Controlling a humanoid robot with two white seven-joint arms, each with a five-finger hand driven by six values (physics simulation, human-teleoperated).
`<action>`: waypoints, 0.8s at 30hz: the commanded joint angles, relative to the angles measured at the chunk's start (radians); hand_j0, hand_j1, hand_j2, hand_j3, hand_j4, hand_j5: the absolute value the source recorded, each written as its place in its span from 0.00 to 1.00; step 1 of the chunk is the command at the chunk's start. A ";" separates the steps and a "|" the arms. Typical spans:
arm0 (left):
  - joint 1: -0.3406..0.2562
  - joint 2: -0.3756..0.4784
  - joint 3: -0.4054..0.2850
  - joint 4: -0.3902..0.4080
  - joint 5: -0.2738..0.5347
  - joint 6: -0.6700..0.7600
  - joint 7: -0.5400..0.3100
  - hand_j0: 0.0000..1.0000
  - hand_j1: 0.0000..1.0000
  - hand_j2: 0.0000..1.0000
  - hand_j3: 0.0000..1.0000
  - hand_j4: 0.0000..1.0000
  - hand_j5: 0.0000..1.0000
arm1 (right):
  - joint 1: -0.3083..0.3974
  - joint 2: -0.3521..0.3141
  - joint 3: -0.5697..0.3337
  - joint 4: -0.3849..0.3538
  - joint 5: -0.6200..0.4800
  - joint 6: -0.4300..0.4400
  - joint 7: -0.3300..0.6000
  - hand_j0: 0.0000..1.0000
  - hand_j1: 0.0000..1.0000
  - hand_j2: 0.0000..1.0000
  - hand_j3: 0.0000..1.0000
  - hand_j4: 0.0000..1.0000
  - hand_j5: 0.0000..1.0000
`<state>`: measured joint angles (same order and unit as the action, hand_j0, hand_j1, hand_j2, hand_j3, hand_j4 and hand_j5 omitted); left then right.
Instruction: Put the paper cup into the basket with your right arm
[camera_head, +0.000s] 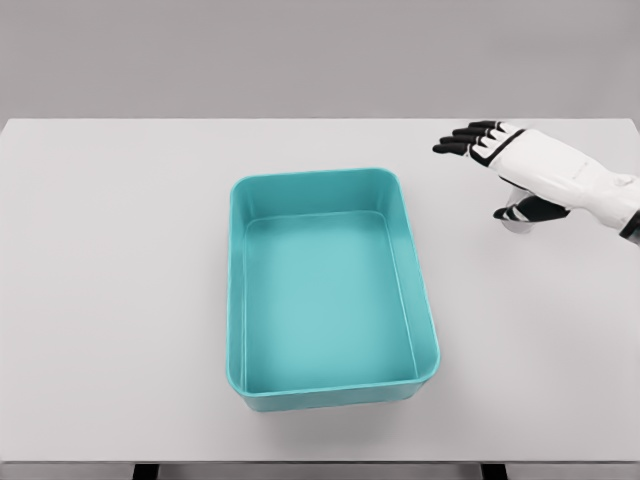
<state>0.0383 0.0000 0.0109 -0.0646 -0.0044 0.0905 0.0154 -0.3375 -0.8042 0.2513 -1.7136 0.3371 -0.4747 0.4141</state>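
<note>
A teal rectangular basket (330, 290) stands in the middle of the white table with nothing inside it. My right hand (478, 176) hovers at the far right, beyond and to the right of the basket. Its dark fingers (465, 138) stretch out flat toward the left and its thumb (520, 210) points left below the palm. Only a pale sliver of the paper cup (514, 219) shows under the thumb; the palm hides the rest. The hand is open over the cup, and I cannot see contact between them.
The white table (120, 280) runs wide to the left and front of the basket. Its front edge lies just below the basket's near wall. A grey wall rises behind the table.
</note>
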 joint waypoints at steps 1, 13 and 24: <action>0.000 0.000 0.000 0.000 0.000 0.000 0.000 1.00 1.00 1.00 1.00 1.00 1.00 | 0.000 0.000 0.003 0.000 -0.001 -0.004 -0.001 1.00 1.00 1.00 1.00 1.00 1.00; 0.000 0.000 0.000 0.000 0.000 0.000 0.000 1.00 1.00 1.00 1.00 1.00 1.00 | 0.024 -0.104 -0.017 0.158 -0.858 -0.042 -0.001 1.00 1.00 1.00 1.00 1.00 1.00; -0.002 0.000 0.000 0.000 0.000 0.000 0.000 1.00 1.00 1.00 1.00 1.00 1.00 | 0.173 -0.155 -0.014 0.270 -1.103 -0.038 -0.001 1.00 1.00 1.00 1.00 1.00 1.00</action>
<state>0.0383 0.0000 0.0109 -0.0647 -0.0044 0.0905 0.0152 -0.1550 -0.9526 0.2372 -1.4669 -0.7373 -0.5145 0.4134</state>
